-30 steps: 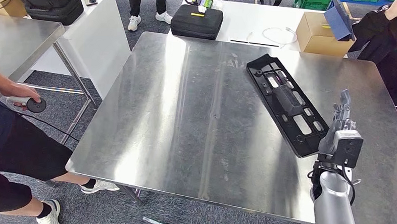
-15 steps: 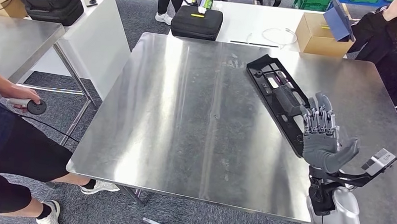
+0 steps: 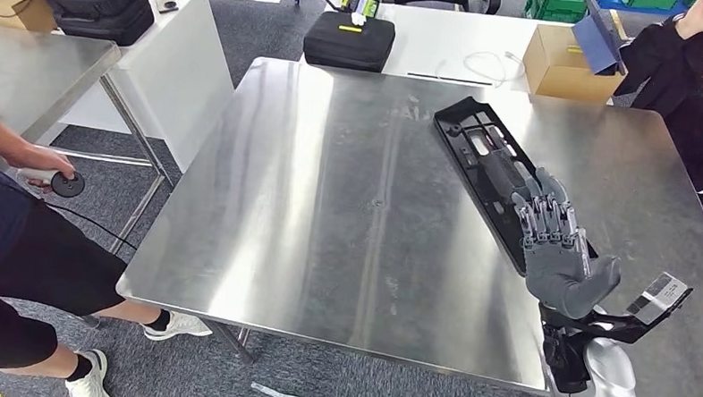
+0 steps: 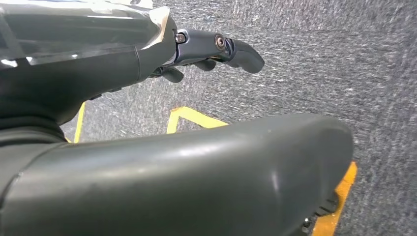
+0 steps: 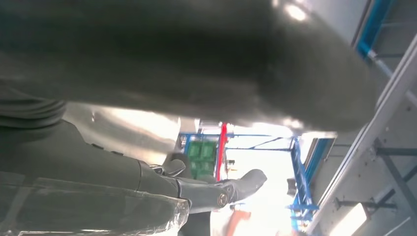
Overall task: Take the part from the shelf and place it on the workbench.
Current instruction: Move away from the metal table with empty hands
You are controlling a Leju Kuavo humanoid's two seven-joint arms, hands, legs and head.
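Already the black part (image 3: 496, 180) lies flat on our steel workbench (image 3: 330, 206), running slantwise from the far middle of the top toward our near right corner. Our right hand (image 3: 556, 248) stands just above the part's near end, palm turned up toward our head camera and fingers (image 3: 544, 216) spread and raised; it holds nothing. From the head view the fingers overlap the part's near end, so we cannot tell whether hand and part touch or stand slightly apart.

Our right wrist view looks upward: we see the thick grey thumb across the top, darker fingers (image 5: 231, 189) stretched out with nothing between them, and beyond them blue racking (image 5: 300, 172) and green crates (image 5: 201, 157) against bright light. It gives no sight of the part.

Our left wrist view looks down at grey carpet (image 4: 319, 59) with yellow floor tape (image 4: 189, 118). Our left hand (image 4: 216, 51) shows there with its dark fingers extended and nothing in its grasp.

From the head view we also see a black case (image 3: 349, 39) and a cardboard box (image 3: 564, 69) on the white table beyond the workbench, a person in black at the far right (image 3: 692, 97), and a person at the left whose hand rests on a round black controller (image 3: 65, 183).
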